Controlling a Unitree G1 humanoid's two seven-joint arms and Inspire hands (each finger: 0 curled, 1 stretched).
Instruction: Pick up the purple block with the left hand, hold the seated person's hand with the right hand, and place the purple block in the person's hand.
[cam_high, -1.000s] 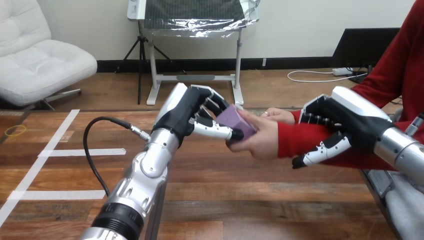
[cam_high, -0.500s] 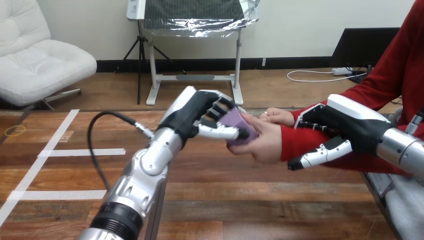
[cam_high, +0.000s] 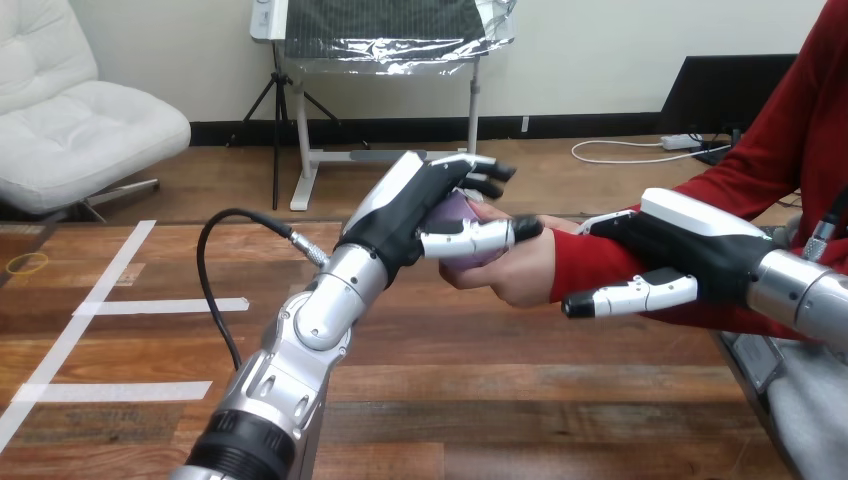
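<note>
- Purple block (cam_high: 455, 212): 1 pc, off the counter, up above its middle. It sat in the person's hand, btwn that palm and the left robot hand. Mostly hidden; only pale purple patches showed above & below the thumb.
- Left robot hand (cam_high: 415, 205): extended from lower left on a silver forearm (cam_high: 300, 350), angled up & to the right. Open: fingers (cam_high: 480, 165) stretched straight over the block's top, thumb (cam_high: 480, 240) straight across its near face. Thumb looked to touch the block; whether the fingers touched it couldn't be told.
- Person's hand (cam_high: 515, 275): reached in from the right, cupped under & behind the block, facing the left robot hand. Its fingertips were hidden.
- Red sleeve (cam_high: 600, 270): covered the person's forearm up to the wrist, running from the right edge toward ctr.
- Right robot hand (cam_high: 690, 245): extended from the right edge, lay over the red sleeve just behind the wrist, touching it. Couldn't tell whether it clasped the forearm or only rested on it.
- The two robot hands were apart, w/ the person's hand btwn them.
- Counter (cam_high: 450, 380): dark wood planks. White tape strips (cam_high: 150, 305) lay on its left part, well apart from both robot hands.
</note>
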